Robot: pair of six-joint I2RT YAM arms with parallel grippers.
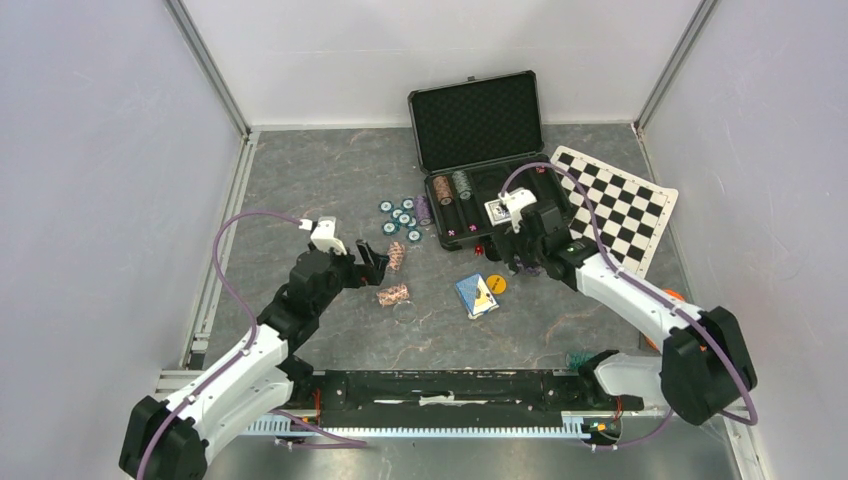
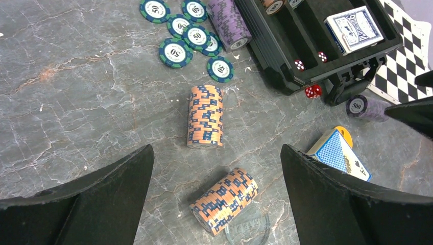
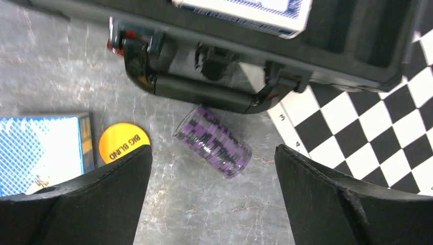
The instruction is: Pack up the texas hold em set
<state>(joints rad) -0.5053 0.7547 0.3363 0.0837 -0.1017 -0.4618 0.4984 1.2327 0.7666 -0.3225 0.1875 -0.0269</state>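
Two grippers spread wide, neither holding anything. Case point(image 1: 478, 120) open at far middle of table point(image 1: 330, 180), lid upright, one card deck point(image 2: 354, 28) in tray. Right gripper point(image 3: 212, 150) hangs just in front of case handle point(image 3: 204, 94); purple chip roll point(image 2: 366, 107) on its side below gap between fingers, untouched. Blue deck point(image 3: 43, 153) and yellow button point(image 3: 124, 143) just beside. Left gripper point(image 1: 375, 262) over two brown-white chip rolls: nearer roll point(image 2: 224, 200) between fingers, farther roll point(image 2: 205, 116) just beyond tips. Red die point(image 2: 313, 91) by case corner.
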